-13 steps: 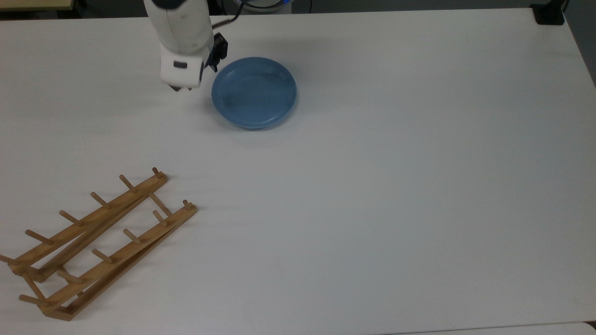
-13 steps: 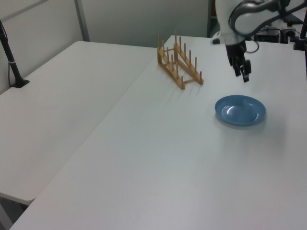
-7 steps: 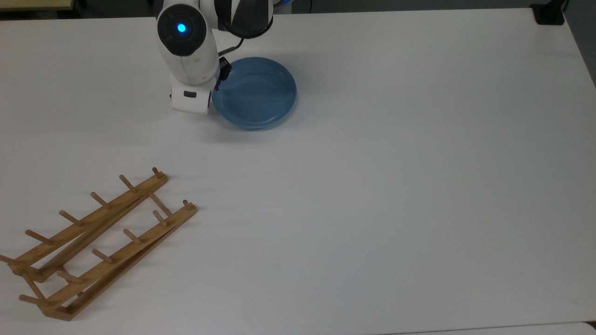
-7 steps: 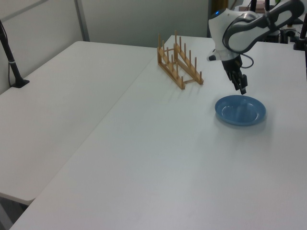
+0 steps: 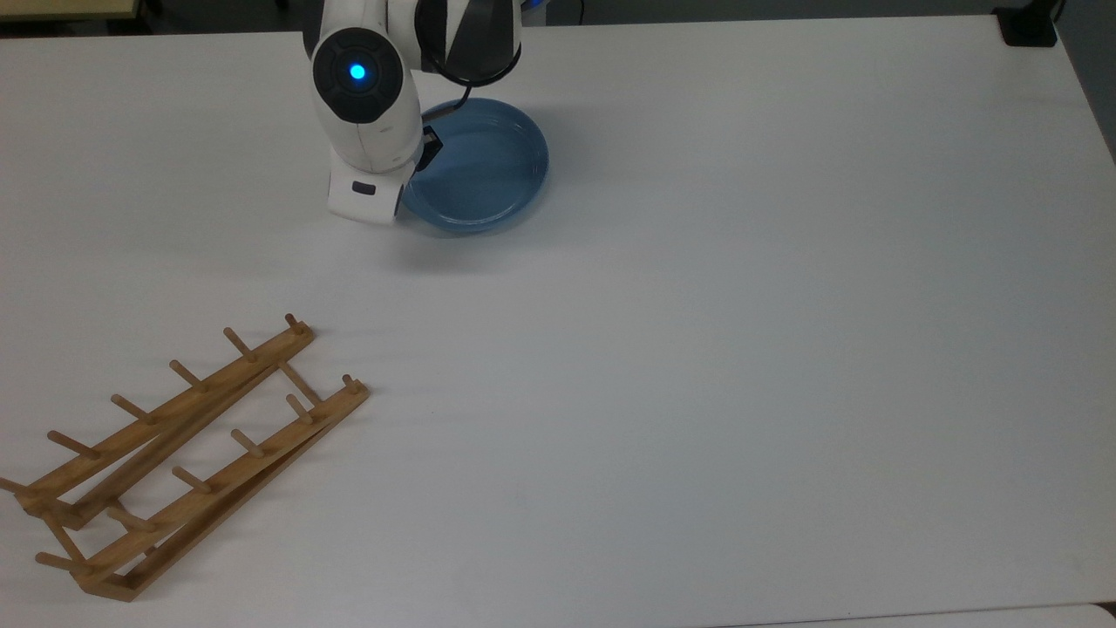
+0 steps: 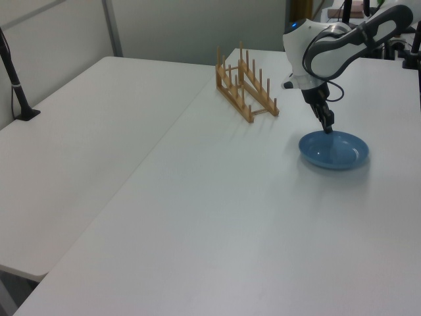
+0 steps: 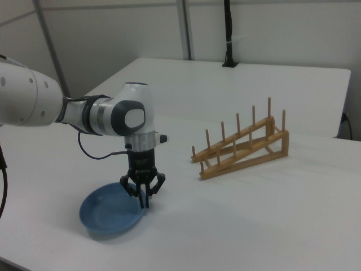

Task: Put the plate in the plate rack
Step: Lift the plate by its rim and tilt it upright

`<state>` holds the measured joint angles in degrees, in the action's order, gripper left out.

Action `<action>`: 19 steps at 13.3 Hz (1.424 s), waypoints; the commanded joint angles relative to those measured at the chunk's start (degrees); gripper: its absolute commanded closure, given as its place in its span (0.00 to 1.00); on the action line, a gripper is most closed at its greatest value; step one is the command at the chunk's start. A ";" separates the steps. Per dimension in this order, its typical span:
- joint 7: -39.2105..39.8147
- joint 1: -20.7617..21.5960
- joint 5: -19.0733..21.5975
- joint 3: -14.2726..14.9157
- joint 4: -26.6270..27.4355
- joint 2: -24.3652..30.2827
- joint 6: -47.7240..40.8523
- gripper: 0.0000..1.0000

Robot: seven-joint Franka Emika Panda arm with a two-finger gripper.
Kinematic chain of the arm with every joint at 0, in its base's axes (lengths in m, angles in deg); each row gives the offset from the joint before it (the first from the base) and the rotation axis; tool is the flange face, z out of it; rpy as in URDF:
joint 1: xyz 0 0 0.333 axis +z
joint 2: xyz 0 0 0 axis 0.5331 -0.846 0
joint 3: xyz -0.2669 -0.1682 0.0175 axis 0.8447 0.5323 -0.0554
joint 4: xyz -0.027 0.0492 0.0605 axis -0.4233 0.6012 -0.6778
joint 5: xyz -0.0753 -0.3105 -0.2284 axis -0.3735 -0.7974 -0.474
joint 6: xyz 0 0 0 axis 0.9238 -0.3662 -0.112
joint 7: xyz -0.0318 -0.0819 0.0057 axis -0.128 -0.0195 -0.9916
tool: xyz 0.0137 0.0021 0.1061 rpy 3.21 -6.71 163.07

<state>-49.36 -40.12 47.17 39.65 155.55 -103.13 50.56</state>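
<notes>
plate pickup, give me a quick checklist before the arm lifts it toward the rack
1. Gripper down at the plate rim, on the rack side: ok.
2. Fingers closed firmly on the rim: cannot tell.
3. Plate lies flat: not ok; in the right view it looks slightly tipped, and it has shifted in the last second.
4. Plate rack upright, no dish between its pegs: ok.
5. Table between plate and rack free of obstacles: ok.
</notes>
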 commanded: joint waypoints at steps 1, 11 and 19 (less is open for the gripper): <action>-4.06 1.13 -1.04 0.20 -0.79 -1.10 0.84 0.86; -5.12 0.17 -0.34 0.20 -6.67 -0.75 -0.92 1.00; -12.05 -3.25 2.39 1.51 -28.28 -0.22 -2.26 1.00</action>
<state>-56.93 -41.55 48.54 40.53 133.56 -103.17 48.13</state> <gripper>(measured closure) 0.960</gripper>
